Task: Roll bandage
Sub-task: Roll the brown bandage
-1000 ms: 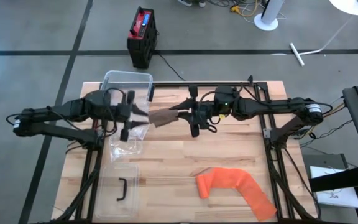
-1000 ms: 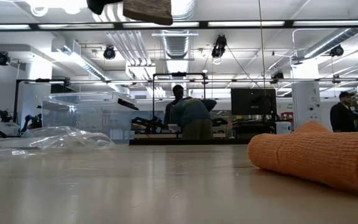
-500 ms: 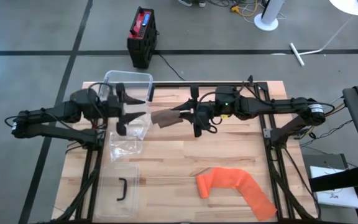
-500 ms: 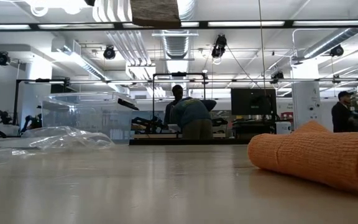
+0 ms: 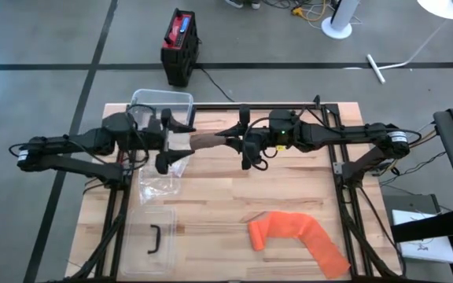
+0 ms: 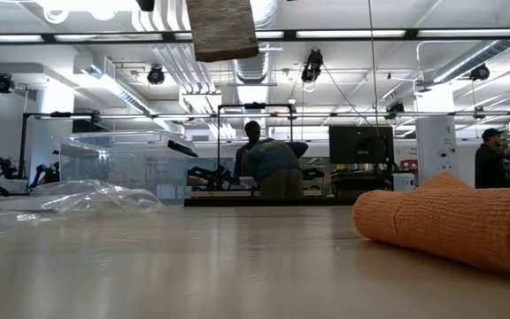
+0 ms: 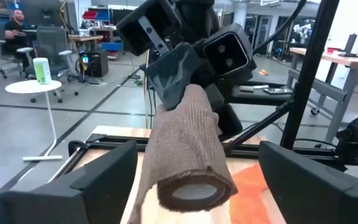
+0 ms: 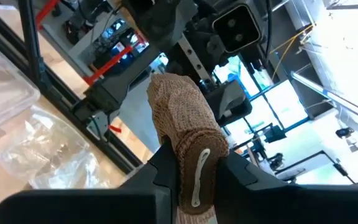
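Since earlier: left gripper jaws have spread wide, straddling the roll's free end without gripping. Counter: orange bandage. Brown bandage: held above counter, pinched in right gripper, jaws closed.

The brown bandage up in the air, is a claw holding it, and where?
Yes. The right claw pinches one end of the brown bandage. The left claw is open around the rolled end, not gripping.

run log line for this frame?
left gripper: open around brown bandage | right gripper: shut on bandage end | orange bandage: on table
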`<move>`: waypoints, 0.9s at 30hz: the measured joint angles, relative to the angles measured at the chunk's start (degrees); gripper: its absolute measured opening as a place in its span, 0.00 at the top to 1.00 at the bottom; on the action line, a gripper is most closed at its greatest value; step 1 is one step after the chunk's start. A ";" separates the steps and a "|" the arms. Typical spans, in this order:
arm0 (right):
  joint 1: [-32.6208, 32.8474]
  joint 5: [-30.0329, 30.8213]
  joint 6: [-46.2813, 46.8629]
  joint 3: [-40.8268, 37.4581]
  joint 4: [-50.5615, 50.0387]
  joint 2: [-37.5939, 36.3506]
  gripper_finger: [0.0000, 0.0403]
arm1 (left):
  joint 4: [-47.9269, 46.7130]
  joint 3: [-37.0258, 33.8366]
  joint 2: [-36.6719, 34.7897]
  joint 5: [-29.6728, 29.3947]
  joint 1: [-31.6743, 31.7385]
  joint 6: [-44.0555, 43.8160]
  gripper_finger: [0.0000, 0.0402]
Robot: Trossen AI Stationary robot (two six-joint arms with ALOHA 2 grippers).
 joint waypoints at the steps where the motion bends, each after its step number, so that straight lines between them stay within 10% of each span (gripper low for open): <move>1: 0.00 0.02 -0.35 0.00 0.10 -0.01 0.87 | 0.55 0.03 0.55 -0.25 0.00 0.00 0.18; 13: 0.00 0.13 -0.06 0.00 1.12 -0.01 0.86 | 4.54 0.09 5.10 0.17 0.00 -1.57 0.25; 27: 0.00 0.02 5.83 0.00 0.66 -0.01 0.77 | 5.84 0.09 6.90 -2.83 -0.04 0.31 0.86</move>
